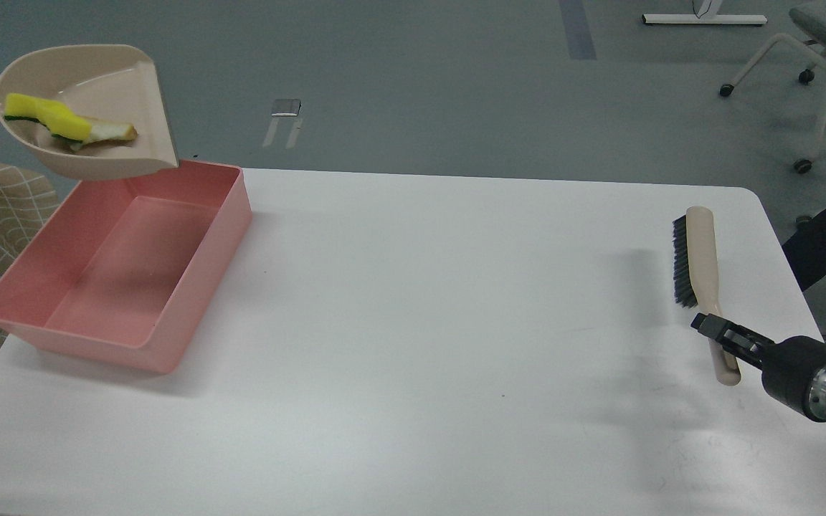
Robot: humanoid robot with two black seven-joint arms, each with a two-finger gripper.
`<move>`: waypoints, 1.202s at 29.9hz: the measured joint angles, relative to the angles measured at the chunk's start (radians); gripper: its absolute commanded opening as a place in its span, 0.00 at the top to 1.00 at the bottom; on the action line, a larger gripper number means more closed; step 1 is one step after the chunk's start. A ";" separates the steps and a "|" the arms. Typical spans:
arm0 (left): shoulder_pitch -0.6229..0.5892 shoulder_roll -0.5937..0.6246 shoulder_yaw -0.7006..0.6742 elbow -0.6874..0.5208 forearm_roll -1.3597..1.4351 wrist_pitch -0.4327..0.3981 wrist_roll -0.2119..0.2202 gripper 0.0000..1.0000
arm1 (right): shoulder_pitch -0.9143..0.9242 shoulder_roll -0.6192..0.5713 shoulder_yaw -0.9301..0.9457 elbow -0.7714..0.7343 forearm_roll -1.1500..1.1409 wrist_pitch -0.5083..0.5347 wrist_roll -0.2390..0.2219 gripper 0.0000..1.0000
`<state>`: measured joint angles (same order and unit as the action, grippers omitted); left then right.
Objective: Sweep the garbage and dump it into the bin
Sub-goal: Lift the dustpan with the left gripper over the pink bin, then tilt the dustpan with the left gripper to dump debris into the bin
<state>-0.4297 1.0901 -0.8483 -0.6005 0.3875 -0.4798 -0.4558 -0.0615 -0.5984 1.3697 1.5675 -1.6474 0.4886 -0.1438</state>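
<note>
Right pincer [708, 324] clamps brush [700, 265] | dustpan [115, 75] holds sponge [47, 115], slice [113, 132] | bin [191, 287]

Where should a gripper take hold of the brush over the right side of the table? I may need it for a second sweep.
Grip the brush by its bare beige handle, the near end, coming from above with fingers across its width. It is held just above the table with the black bristles along the far half's left side, so the handle is the slim, clear part. The right gripper is already at that handle.

head view: looking forward and down over the table [413, 322] | facing the floor [420, 72] beyond | taking in the whole tabletop
</note>
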 measured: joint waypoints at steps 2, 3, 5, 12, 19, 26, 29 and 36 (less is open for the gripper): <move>-0.001 0.010 0.000 0.047 0.002 -0.007 -0.001 0.98 | 0.000 0.004 0.000 0.000 0.000 0.000 0.000 0.97; -0.001 0.019 0.001 0.060 0.005 -0.008 -0.002 0.98 | 0.000 0.005 0.000 0.000 0.000 0.000 0.000 0.97; 0.000 0.037 0.007 0.069 0.008 -0.009 -0.009 0.98 | 0.000 0.006 0.000 0.000 0.000 0.000 0.000 0.97; 0.007 0.097 0.044 0.064 0.049 -0.009 -0.033 0.99 | 0.000 0.012 0.013 0.000 0.000 0.000 0.000 0.97; 0.002 0.101 0.089 0.059 0.120 -0.009 -0.033 1.00 | 0.000 0.023 0.019 0.004 0.000 0.000 0.010 0.97; -0.001 0.108 0.092 -0.031 0.141 -0.009 -0.033 1.00 | -0.001 0.041 0.022 0.002 0.000 0.000 0.015 0.97; -0.004 0.110 0.092 -0.075 0.184 -0.009 -0.033 1.00 | -0.001 0.045 0.022 0.002 0.000 0.000 0.015 0.97; -0.024 0.110 0.089 -0.141 0.292 -0.009 -0.033 1.00 | 0.000 0.046 0.029 0.011 0.000 0.000 0.024 0.97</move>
<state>-0.4538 1.1998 -0.7591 -0.7411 0.6790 -0.4885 -0.4889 -0.0614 -0.5523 1.3986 1.5782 -1.6474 0.4887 -0.1203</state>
